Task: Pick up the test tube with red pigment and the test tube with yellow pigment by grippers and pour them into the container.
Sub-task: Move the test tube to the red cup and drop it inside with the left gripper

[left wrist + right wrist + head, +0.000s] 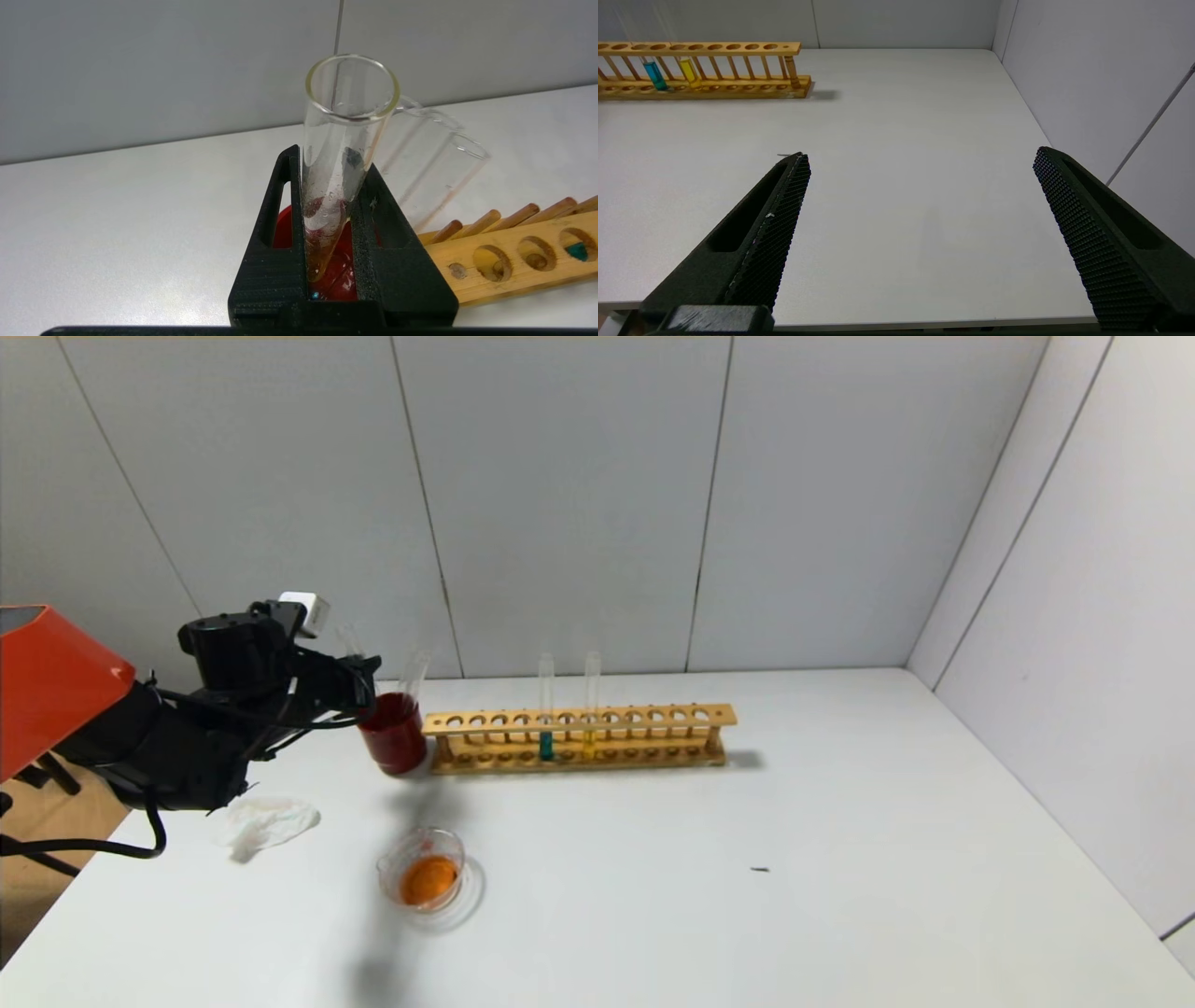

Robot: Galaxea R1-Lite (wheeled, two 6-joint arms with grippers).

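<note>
Already we count the red half as done: the container, near the table's front-left part, holds a pool of orange-red liquid, and the test tube with red pigment in our left gripper looks nearly drained, with only a thin amber film low inside it. The jaws of that gripper are clamped on the tube's lower part, and we hold it roughly upright over the dark red cup that stands at the left end of the wooden rack, towards the table's back-left; another clear tube already leans in that cup. We judge this to be the discard of the emptied tube, not yet released. What remains is the yellow half: the test tube with yellow pigment stands untouched in the rack, just beside the teal tube. Our right gripper hangs over the table's front-right part, jaws wide apart and holding nothing.
</note>
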